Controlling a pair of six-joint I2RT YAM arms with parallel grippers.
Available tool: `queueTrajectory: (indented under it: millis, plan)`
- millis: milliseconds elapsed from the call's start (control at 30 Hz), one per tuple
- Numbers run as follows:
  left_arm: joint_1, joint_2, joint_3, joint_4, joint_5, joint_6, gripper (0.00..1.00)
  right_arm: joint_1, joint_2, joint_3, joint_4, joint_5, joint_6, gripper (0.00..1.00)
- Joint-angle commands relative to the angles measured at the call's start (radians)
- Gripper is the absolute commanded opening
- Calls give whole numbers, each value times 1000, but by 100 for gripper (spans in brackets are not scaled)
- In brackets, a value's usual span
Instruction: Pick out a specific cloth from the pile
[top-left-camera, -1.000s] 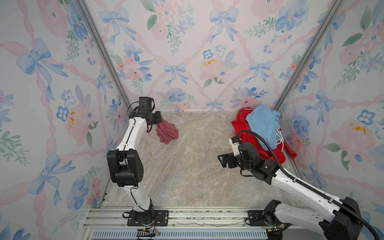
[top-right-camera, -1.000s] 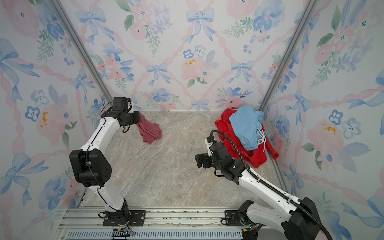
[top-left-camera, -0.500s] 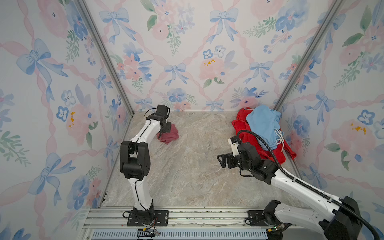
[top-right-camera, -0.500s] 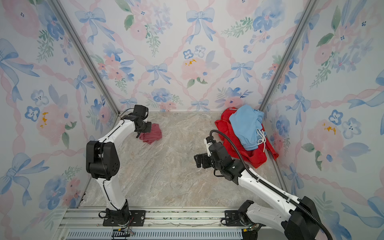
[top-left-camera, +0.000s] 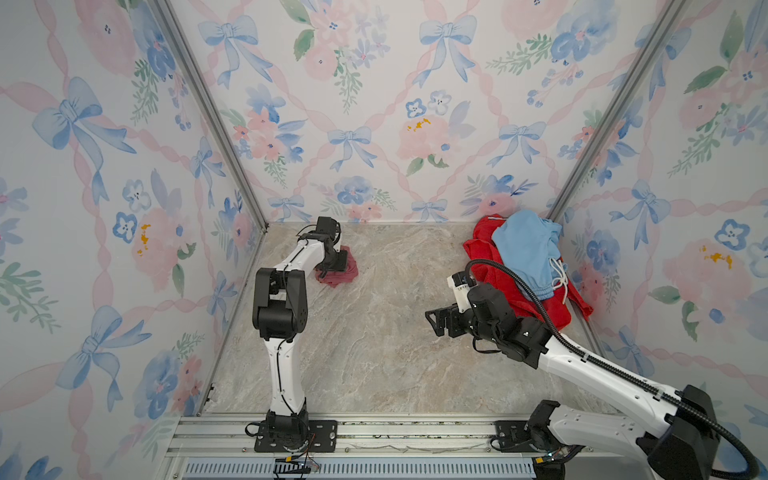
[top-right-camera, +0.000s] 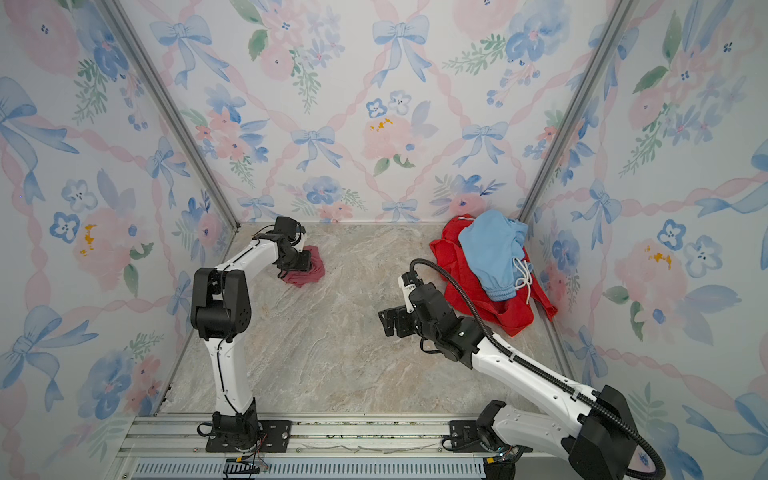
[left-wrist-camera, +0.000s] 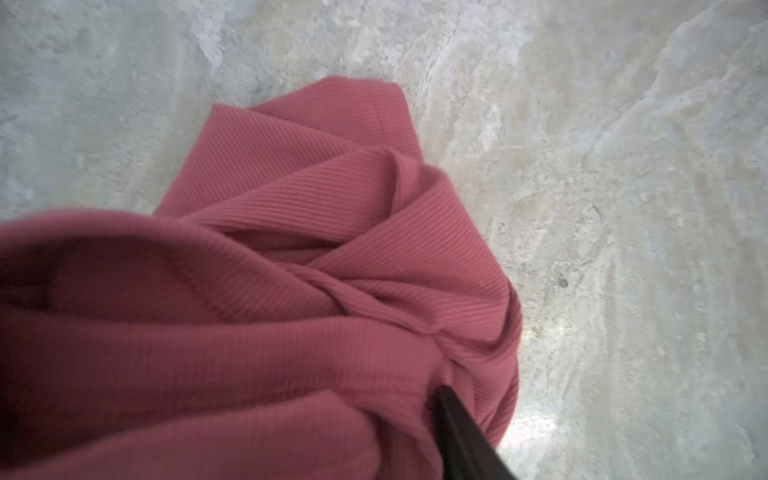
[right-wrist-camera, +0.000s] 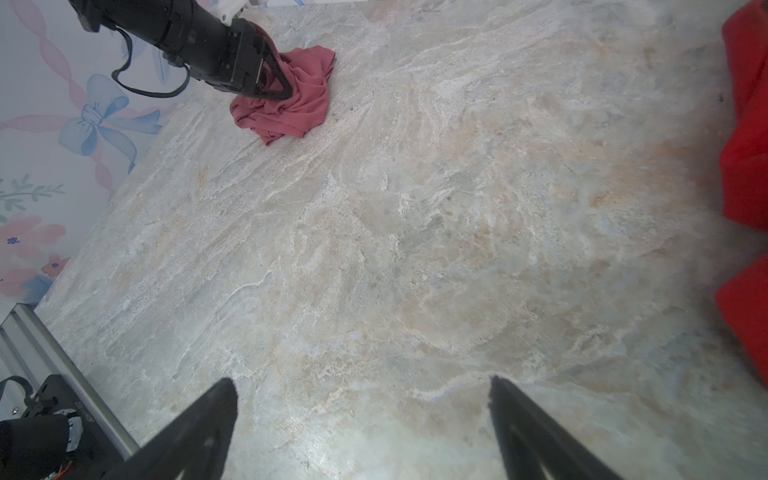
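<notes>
The cloth, a small dusty-rose ribbed piece, lies crumpled on the marble floor at the back left. My left gripper is low over it and pressed into its folds, jaws parted. In the left wrist view the cloth fills the lower left and middle; one black finger shows and the other is buried under fabric. The pile sits at the back right: a bright red cloth under light blue shorts. My right gripper hovers open and empty, left of the pile.
Floral walls close in on three sides, and metal corner posts rise at the back. An aluminium rail with both arm bases runs along the front. The red cloth's edge shows in the right wrist view.
My left arm swung down and right from a raised pose with the cloth hanging from it. The cloth now rests on the floor and the left jaws have parted. The right arm shifted slightly left.
</notes>
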Motion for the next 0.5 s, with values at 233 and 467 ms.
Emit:
queueTrajectory:
  millis: [233, 467]
  plan:
    - [-21, -187, -103, 72, -100, -12, 98, 35, 80, 56, 24, 8, 3, 97]
    - [-2, -186, -144, 114, -156, -148, 98, 55, 101, 50, 25, 8, 6, 97]
